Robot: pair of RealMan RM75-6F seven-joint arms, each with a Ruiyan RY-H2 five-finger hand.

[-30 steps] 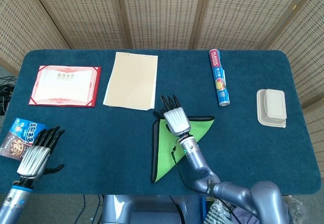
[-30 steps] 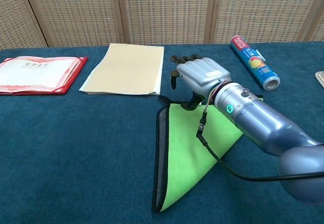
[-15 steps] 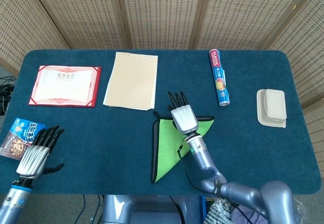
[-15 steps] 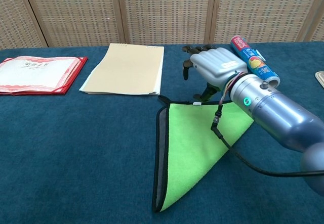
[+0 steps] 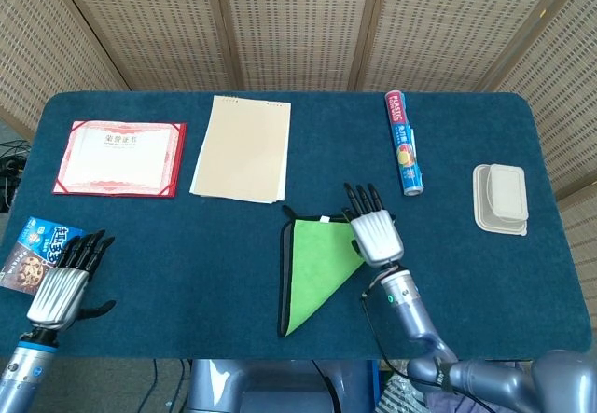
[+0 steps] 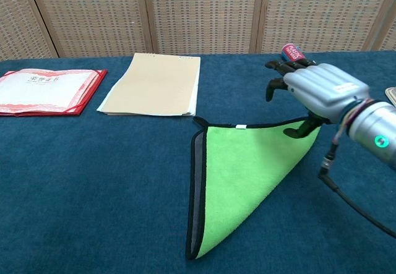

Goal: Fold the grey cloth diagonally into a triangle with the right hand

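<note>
The cloth (image 5: 312, 268) (image 6: 238, 175) lies folded into a triangle on the blue table, green side up with a dark grey border along its left and top edges. My right hand (image 5: 375, 233) (image 6: 322, 91) hovers over the triangle's right corner, fingers spread and holding nothing. My left hand (image 5: 63, 284) hovers at the table's front left corner, fingers apart and empty; the chest view does not show it.
A tan notepad (image 5: 242, 149) (image 6: 154, 83) lies behind the cloth. A red certificate folder (image 5: 119, 158) (image 6: 46, 90) sits far left. A plastic wrap roll (image 5: 405, 143) and a lidded food box (image 5: 501, 198) lie on the right. A snack packet (image 5: 30, 250) sits by my left hand.
My right hand has moved rightward off the middle of the cloth to its right corner, uncovering the folded triangle. The left hand has stayed put.
</note>
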